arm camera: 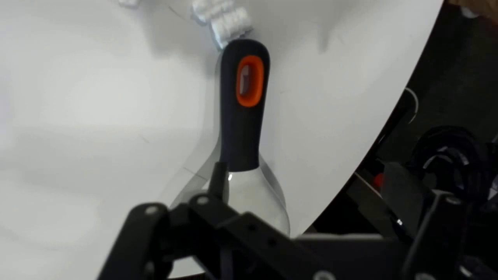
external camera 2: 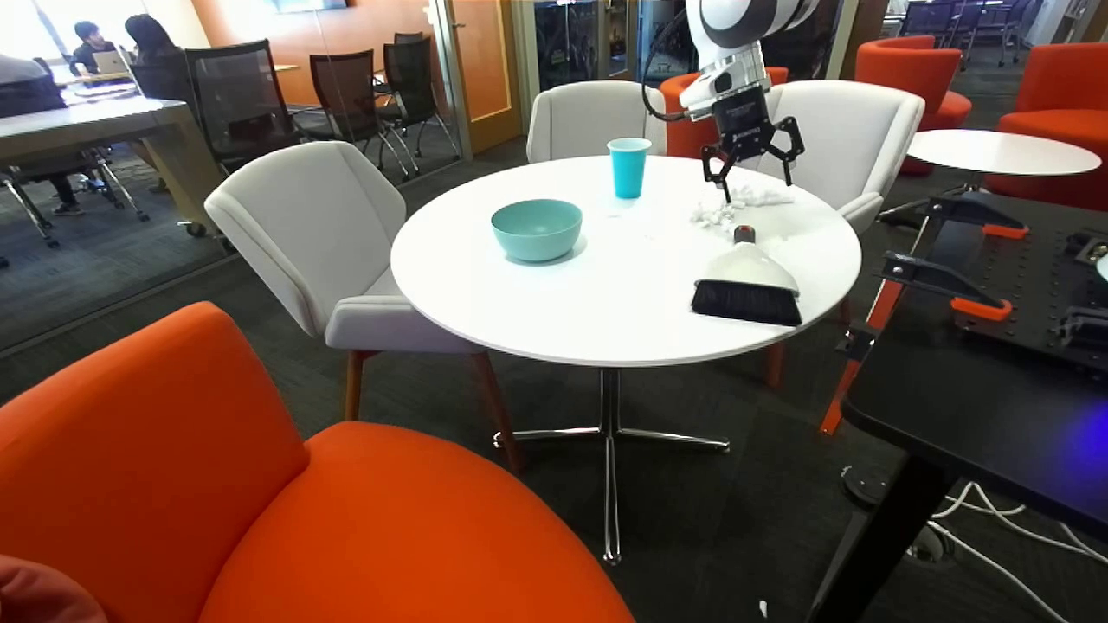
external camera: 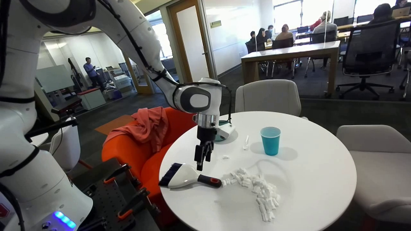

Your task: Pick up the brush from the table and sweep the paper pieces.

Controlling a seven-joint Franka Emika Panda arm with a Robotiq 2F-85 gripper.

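Observation:
The brush lies flat on the white round table [external camera: 314, 166], also in view in an exterior view [external camera 2: 597, 303]. It has a white fan-shaped head [external camera: 183, 177], dark bristles, and a black handle with an orange-rimmed hole; it also shows in an exterior view [external camera 2: 749, 266] and the wrist view [arm camera: 243, 132]. White paper pieces [external camera: 265, 191] lie in a curved heap beyond the handle end; they also show in an exterior view [external camera 2: 714, 216] and the wrist view [arm camera: 230, 24]. My gripper [external camera: 203, 164] is open, empty, and above the brush, fingers spread in an exterior view [external camera 2: 756, 192]. In the wrist view one finger overlaps the brush neck.
A blue cup [external camera: 270, 141] and a white plastic spoon [external camera: 246, 143] stand and lie farther across the table. A teal bowl [external camera 2: 537, 232] sits near the rim. Grey chairs and an orange chair [external camera 2: 407, 528] surround the table. A black bench [external camera 2: 978, 372] with clamps is close by.

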